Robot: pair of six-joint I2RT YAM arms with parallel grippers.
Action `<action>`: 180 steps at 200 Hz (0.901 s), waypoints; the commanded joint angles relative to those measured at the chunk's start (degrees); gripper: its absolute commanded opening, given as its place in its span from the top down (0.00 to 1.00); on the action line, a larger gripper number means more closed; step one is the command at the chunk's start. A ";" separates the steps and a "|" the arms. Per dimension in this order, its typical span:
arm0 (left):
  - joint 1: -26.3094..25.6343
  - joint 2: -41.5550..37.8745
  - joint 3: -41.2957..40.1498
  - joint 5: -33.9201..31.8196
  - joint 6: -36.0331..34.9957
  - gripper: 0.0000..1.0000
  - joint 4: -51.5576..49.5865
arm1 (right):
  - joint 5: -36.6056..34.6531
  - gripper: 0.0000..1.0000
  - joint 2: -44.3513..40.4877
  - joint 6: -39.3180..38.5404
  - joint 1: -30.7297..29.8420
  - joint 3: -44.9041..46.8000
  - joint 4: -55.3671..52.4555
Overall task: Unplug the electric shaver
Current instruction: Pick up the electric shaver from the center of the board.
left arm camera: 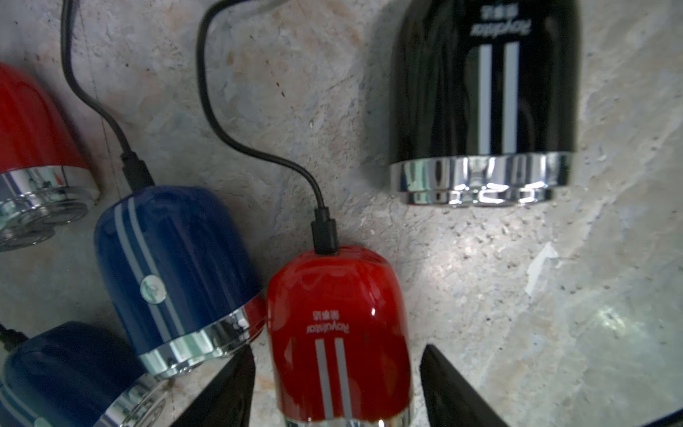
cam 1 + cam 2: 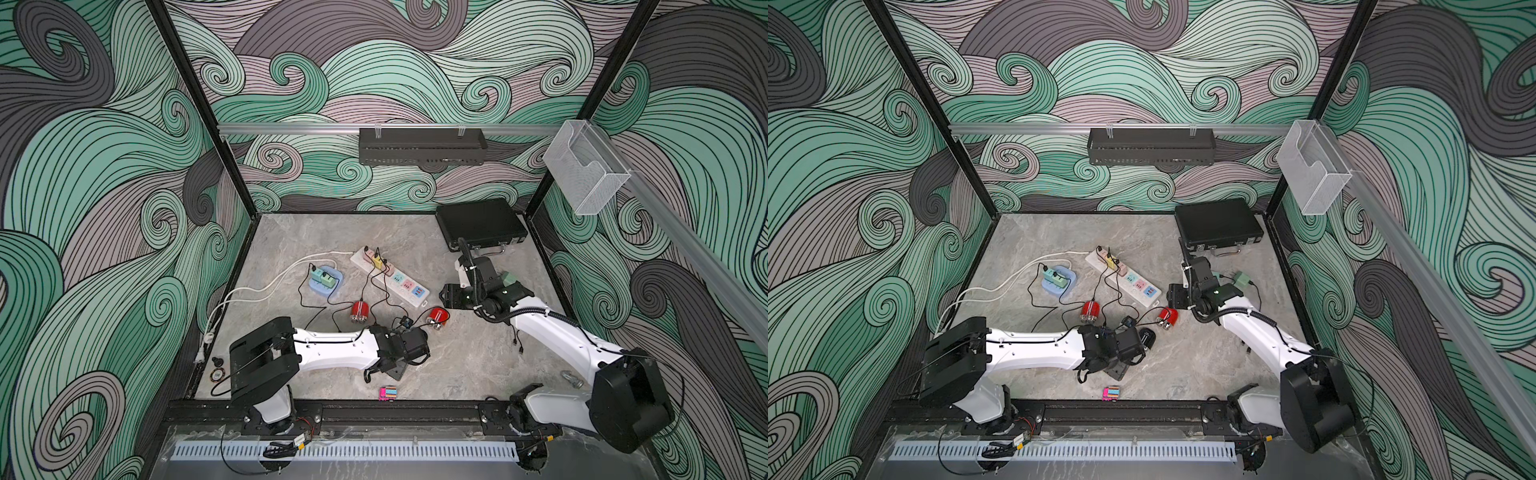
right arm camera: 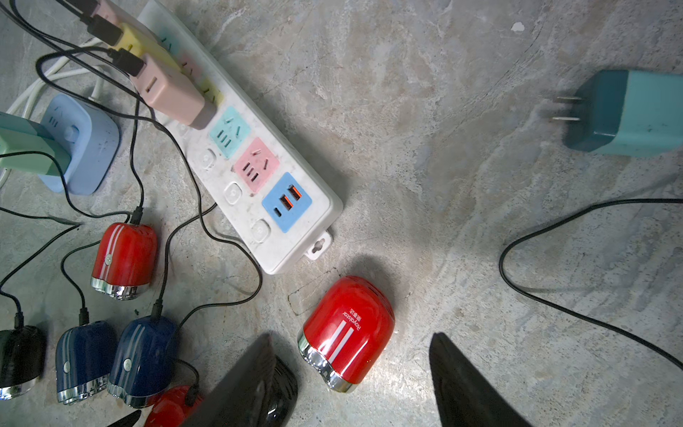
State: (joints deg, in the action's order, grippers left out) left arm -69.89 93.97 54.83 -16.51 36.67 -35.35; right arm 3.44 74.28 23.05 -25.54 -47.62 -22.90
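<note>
Red shaver [image 1: 338, 303], cable [image 1: 325, 234] attached, was straddled by open left gripper [image 1: 338, 349], ungripped; adjoining blue shaver [image 1: 173, 266] could be dragged; right gripper [image 3: 351, 335] open, empty.

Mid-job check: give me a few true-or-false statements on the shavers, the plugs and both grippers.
1. The red shaver between the left gripper's jaws has a cable plugged into it. True.
2. The left gripper is shut on that shaver. False: its jaws stand apart, with gaps either side.
3. A teal adapter lies loose on the table, prongs bare. True.
4. Every socket on the power strip is taken. False: several sockets near its end are free.
5. The other red shaver, by the right gripper, carries a cable. False: nothing is plugged into it.
</note>
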 commanded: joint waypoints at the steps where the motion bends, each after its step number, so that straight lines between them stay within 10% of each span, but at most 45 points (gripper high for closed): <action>1: -0.33 1.07 1.78 -0.64 1.21 0.30 -0.86 | -0.37 0.33 -0.29 0.86 -0.39 0.95 0.48; 180: 0.97 5.89 0.93 6.49 3.65 0.36 2.83 | 0.47 0.34 1.88 1.46 -0.52 -1.54 0.84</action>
State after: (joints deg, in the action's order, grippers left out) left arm -69.60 98.19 56.21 -12.49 40.07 -34.20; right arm 3.90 75.96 23.24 -25.54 -48.16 -22.70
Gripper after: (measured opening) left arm 0.641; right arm 0.666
